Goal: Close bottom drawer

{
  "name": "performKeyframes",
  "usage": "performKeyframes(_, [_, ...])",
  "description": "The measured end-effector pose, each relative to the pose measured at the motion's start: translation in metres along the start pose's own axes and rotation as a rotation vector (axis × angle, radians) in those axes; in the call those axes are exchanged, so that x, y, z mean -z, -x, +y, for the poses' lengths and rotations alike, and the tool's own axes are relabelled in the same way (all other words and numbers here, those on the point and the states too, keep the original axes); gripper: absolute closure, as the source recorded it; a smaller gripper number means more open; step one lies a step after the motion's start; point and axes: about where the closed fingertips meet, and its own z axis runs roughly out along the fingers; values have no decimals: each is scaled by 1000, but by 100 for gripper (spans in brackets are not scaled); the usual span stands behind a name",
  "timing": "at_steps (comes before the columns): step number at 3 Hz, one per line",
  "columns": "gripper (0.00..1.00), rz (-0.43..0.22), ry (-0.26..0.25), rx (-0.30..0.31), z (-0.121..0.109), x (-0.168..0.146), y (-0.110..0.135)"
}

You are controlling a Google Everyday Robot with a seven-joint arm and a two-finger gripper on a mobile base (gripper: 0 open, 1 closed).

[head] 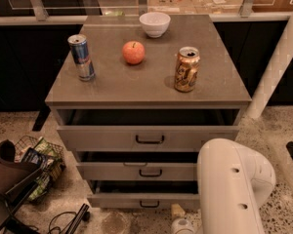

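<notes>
We are looking down on a grey worktop [132, 84] that is carrying a white bowl [155, 23] at the back, its inside showing plain white. An apple [134, 52] is sitting near the middle, a blue can [81, 57] is standing upright on the left and a gold can [187, 69] on the right. Below, all 3 drawers are standing ajar: the top drawer [102, 138], the middle drawer [112, 171] and the bottom drawer [119, 200]. The bottom drawer is sitting lowest, just above the floor, pulled out a little, its inside lying in shadow. The robot's white arm [229, 189] is filling the lower right and covering the right ends of the lower drawer fronts. The tool [182, 226] is showing only at the bottom edge, just below the bottom drawer's front, and we cannot tell its state. On the floor at left, a wire basket [24, 145] is holding packets [36, 160].
</notes>
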Motion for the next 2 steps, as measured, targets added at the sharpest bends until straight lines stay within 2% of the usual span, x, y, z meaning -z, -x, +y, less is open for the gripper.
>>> performKeyframes(1, [100,-27,-26,-34,7,-33,-3])
performKeyframes(2, [100,-33,-44,-40,16,-56,-11])
